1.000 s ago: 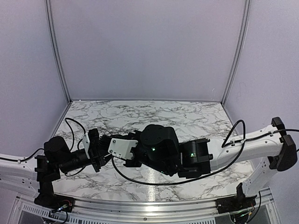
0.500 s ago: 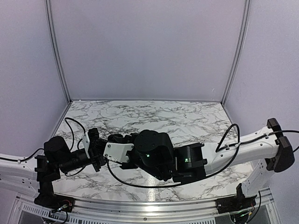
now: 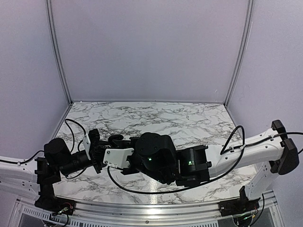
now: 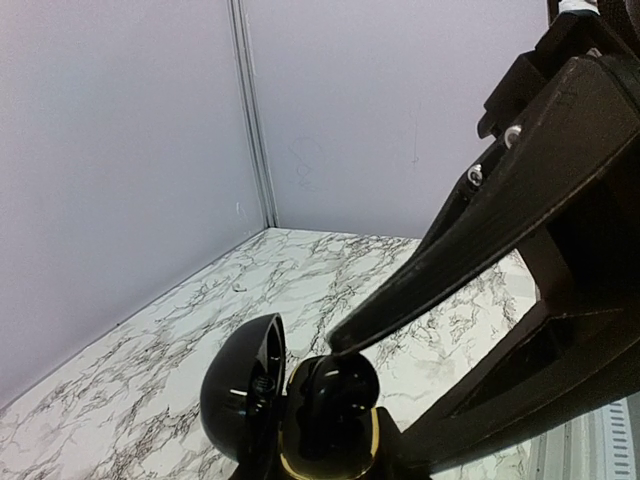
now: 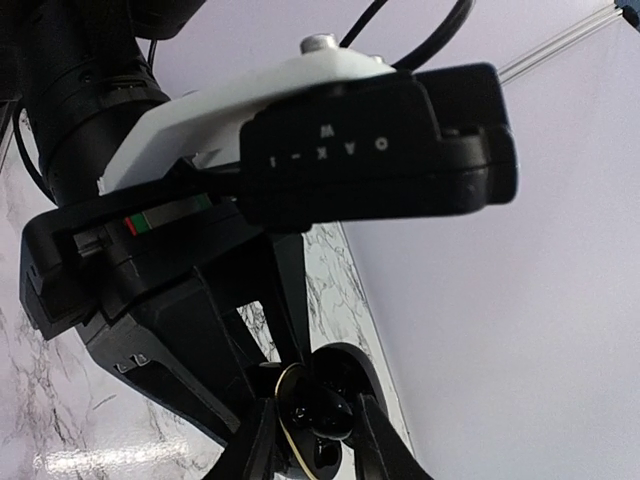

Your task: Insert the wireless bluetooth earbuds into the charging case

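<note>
Our left gripper (image 3: 99, 152) is clamped on the glossy black, gold-rimmed charging case (image 4: 243, 398), held lid-open above the white marble tabletop (image 4: 180, 330) at the near left. The right gripper (image 5: 314, 418) sets a small black curved earbud (image 4: 336, 385) into the case's hollow. Its jaws stand slightly apart, though we cannot tell if they grip. We should hold the case level, press sideways into it until the bud seats, then open wider before lifting clear.

White-shelled left arm (image 3: 14, 171) and right arm (image 3: 256, 148) with black joint housings (image 3: 156, 153), looping black cables (image 3: 142, 191), small green lights (image 3: 150, 159), white wrist camera mount (image 3: 116, 157), black camera body (image 5: 370, 150) lettered OAK, silver screw (image 5: 320, 43) on top
</note>
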{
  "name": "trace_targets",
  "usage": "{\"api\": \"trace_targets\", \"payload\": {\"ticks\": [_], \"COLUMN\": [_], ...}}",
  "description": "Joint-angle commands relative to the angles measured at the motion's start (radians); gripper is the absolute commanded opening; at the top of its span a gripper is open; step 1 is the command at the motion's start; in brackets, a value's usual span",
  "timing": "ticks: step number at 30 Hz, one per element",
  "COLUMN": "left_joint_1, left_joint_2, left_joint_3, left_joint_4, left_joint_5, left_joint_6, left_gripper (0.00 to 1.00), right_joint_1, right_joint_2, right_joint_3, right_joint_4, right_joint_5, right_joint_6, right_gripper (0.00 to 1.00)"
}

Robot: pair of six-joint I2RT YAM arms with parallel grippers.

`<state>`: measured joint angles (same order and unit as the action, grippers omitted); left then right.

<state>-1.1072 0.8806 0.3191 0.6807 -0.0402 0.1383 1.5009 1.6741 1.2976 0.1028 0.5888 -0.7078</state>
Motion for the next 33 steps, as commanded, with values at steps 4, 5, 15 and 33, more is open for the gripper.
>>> {"api": "trace_targets", "payload": {"ticks": [4, 5, 15, 33], "left_joint_1": [0.004, 0.005, 0.005, 0.068], "left_joint_2": [-0.029, -0.028, -0.042, -0.080], "left_joint_3": [0.026, 0.026, 0.012, -0.048], "left_joint_4": [0.059, 0.059, 0.069, 0.085], "left_joint_5": [-0.016, -0.015, -0.016, -0.188], "left_joint_6": [-0.001, -0.002, 0.001, -0.051], "left_gripper": [0.00, 0.00, 0.00, 0.00], "right_joint_1": [0.010, 0.010, -0.045, -0.414], "right_joint_2": [-0.048, -0.052, -0.151, -0.243], "right_joint_3": [-0.003, -0.003, -0.024, -0.366], "right_joint_4": [-0.020, -0.020, -0.041, -0.154], "right_joint_5": [-0.048, -0.051, -0.184, -0.556], "right_joint_6": [0.032, 0.037, 0.171, 0.802], "right_gripper": [0.32, 0.35, 0.49, 0.50]}}
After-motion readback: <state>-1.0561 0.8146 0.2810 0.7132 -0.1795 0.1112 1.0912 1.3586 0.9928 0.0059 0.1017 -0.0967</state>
